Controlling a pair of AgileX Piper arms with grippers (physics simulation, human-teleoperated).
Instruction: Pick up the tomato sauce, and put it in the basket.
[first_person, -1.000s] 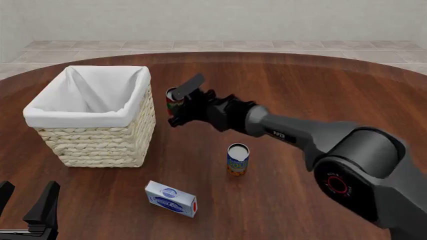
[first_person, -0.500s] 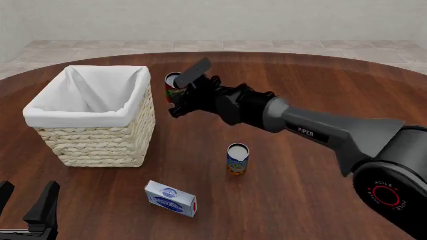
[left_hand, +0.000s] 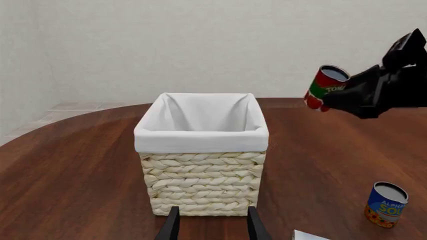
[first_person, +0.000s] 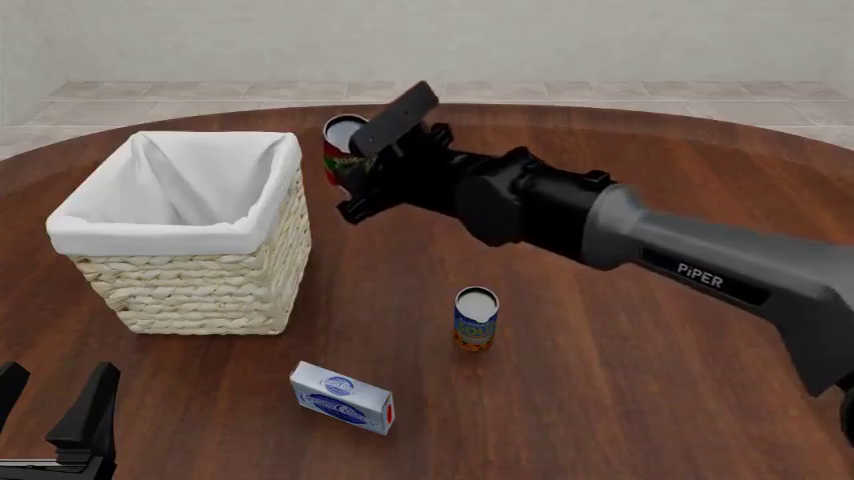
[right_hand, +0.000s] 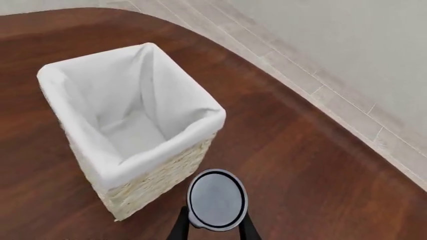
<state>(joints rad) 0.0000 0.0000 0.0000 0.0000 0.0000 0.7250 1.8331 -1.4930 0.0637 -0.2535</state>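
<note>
Carrying the can (first_person: 342, 140) to the basket (first_person: 200, 290) is the step in hand. The right gripper (first_person: 358, 165) pinches the red can between its fingers and holds it in the air, clear of the table (first_person: 601, 400). From the front, the can hangs just beside the basket's far right corner, above rim level and not yet over the opening. The left wrist view confirms this: the can (left_hand: 325, 86) sits off to the side of the liner (left_hand: 200, 131), tilted slightly, with a gap between it and the rim.

To do this step well, in my judgement:

1. Keep the grip closed and move the can sideways until it is over the middle of the white liner, not just over the edge. The right wrist view shows the grey lid (right_hand: 216, 199) beside the basket wall (right_hand: 150, 185), so there is some way to go.
2. Hold the present height until the fingers are past the rim; a low pass could catch the folded cloth or nudge the basket.
3. Lower the can into the opening before releasing, so it lands gently rather than bouncing out.

The left gripper (first_person: 54, 410) rests near the table's front edge with fingers spread, holding nothing. It is well apart from the path.
</note>
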